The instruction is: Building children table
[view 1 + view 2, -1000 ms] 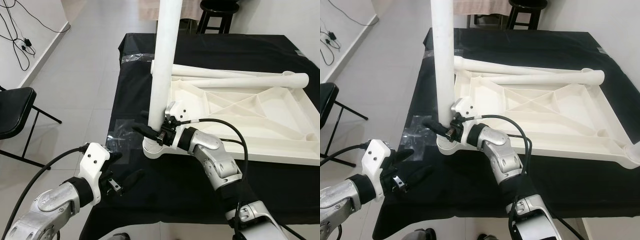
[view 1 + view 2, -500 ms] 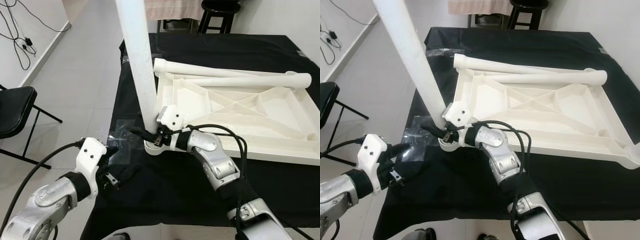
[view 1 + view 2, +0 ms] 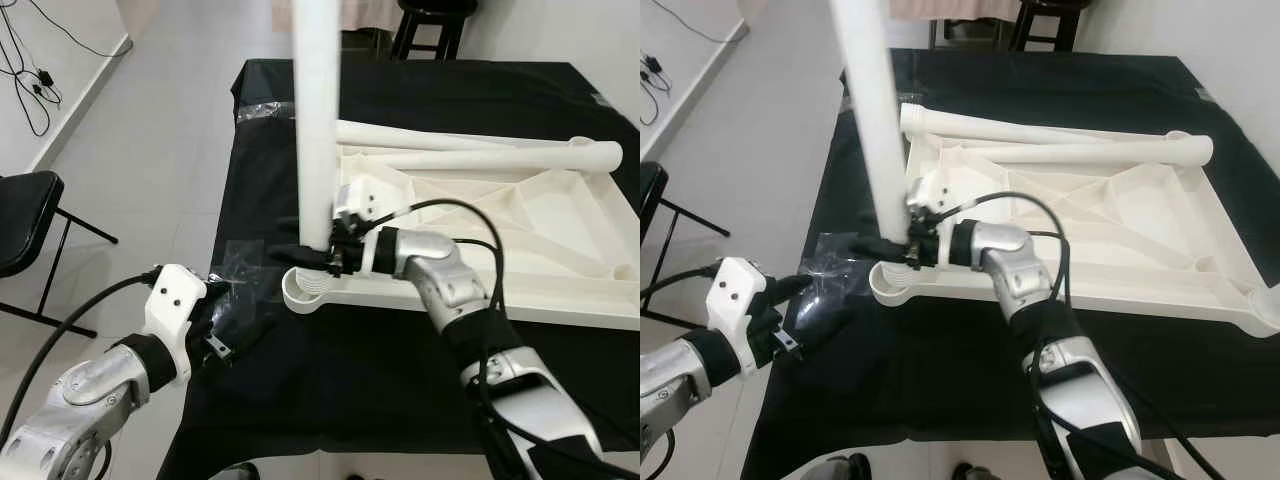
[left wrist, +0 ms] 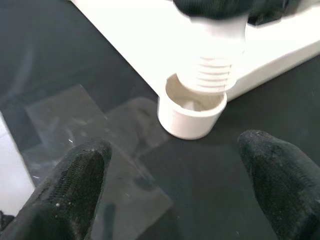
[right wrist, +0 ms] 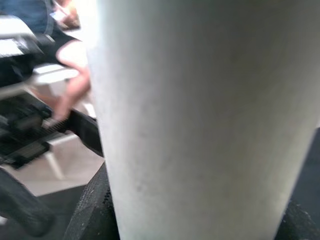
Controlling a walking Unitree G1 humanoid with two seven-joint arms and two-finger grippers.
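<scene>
We are pinching the white leg in our right gripper, holding it upright directly above the corner socket; our left gripper, fingers spread, is waiting near-left.

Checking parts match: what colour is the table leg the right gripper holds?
White, same as the tabletop; the leg shows best in the left eye view.
</scene>
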